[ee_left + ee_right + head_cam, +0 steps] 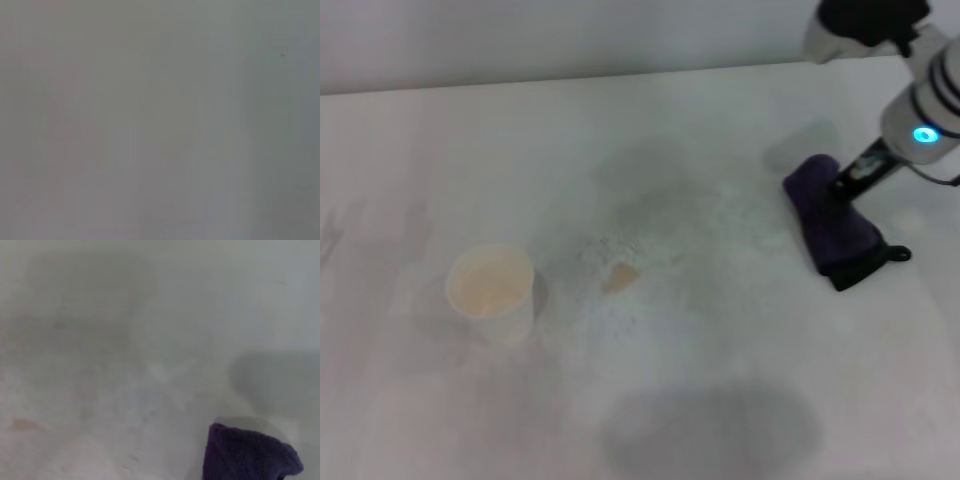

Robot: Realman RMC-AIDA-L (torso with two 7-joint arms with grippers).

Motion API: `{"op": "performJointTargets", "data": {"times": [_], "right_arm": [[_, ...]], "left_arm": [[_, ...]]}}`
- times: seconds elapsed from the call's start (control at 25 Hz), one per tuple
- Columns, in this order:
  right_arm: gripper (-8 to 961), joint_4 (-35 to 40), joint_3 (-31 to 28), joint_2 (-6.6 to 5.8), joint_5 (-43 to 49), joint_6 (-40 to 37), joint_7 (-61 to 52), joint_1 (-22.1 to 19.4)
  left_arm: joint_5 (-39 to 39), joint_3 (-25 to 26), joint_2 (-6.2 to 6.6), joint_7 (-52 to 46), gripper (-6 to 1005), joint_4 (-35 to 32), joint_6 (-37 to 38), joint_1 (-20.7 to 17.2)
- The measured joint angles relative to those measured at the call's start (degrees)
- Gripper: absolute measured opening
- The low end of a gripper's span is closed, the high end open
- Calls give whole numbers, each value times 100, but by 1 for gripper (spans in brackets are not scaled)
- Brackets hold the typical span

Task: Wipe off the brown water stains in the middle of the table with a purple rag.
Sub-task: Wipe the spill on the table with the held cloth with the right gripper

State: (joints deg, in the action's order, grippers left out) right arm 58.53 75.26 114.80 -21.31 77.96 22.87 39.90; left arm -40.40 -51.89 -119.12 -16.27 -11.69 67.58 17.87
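My right hand [842, 183] pressed onto the purple rag [830, 220]; grip state, I couldn't tell. Brown water stains [620, 277] lay well leftward on the bench [720, 120], unwiped.

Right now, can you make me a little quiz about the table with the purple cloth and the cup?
1. True or false: the purple rag already covers the brown water stains.
2. Which arm's tool is at the rag: A) left, B) right?
3. Fill in: the white cup stands on the stain's ____ side, robot's view.

Key
1. False; the rag lies apart from the stain, toward the robot's right.
2. B; the right tool is at the rag's far end, while the left tool is not in sight.
3. Left.
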Motion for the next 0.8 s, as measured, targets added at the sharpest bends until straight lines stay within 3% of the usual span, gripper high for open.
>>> {"op": "performJointTargets", "data": {"times": [0.28, 0.6, 0.8], "right_arm": [[157, -264, -740, -14, 259, -150, 733, -104], [163, -496, -849, -82, 317, -362, 1068, -143], [166, -507, -1052, -40, 299, -400, 1313, -154]], "left_arm": [[219, -30, -16, 2, 878, 294, 63, 177], [222, -40, -33, 2, 878, 307, 119, 223], [231, -33, -45, 2, 879, 333, 167, 237]]}}
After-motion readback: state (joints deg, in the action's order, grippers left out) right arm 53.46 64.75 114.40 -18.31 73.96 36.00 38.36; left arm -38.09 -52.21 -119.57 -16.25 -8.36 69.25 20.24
